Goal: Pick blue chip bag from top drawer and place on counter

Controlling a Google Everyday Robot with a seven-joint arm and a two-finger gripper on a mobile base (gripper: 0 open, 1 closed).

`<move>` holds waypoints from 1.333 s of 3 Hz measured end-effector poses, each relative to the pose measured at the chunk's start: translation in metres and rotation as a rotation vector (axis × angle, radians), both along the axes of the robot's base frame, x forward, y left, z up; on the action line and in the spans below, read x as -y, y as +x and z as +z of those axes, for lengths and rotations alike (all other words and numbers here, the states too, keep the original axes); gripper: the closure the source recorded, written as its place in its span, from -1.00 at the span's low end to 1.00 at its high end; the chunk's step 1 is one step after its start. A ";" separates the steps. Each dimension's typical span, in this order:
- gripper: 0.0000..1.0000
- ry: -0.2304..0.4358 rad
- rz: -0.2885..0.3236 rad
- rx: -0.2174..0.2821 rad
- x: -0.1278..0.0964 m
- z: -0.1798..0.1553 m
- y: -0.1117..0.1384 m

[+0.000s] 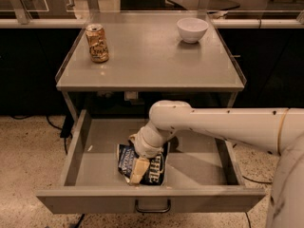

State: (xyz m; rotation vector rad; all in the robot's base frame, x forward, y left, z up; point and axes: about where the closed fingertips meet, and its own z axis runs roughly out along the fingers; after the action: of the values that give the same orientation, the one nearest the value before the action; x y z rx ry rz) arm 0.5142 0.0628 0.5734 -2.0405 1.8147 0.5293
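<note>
The blue chip bag (155, 170), dark navy with white lettering, lies on the floor of the open top drawer (199, 161), near the front and a little left of the middle. My gripper (137, 168) hangs from the cream arm that reaches in from the right. It is down on the bag's middle and covers part of it. The bag's upper left corner is curled up. The counter (152, 61) is the grey tabletop right above the drawer.
A tan drink can (97, 42) stands on the counter at the back left. A white bowl (192, 29) stands at the back right. The drawer has low side walls and a dark front handle (152, 207). Speckled floor lies on both sides.
</note>
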 end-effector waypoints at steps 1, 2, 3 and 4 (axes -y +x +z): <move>0.18 0.000 0.000 0.000 0.000 0.000 0.000; 0.65 0.000 0.000 0.000 0.000 0.000 0.000; 1.00 0.000 0.000 0.000 0.000 0.000 0.000; 1.00 0.000 0.000 0.000 0.000 0.007 0.000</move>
State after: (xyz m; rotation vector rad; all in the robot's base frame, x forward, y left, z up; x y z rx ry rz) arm 0.5141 0.0628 0.5804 -2.0408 1.8147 0.5294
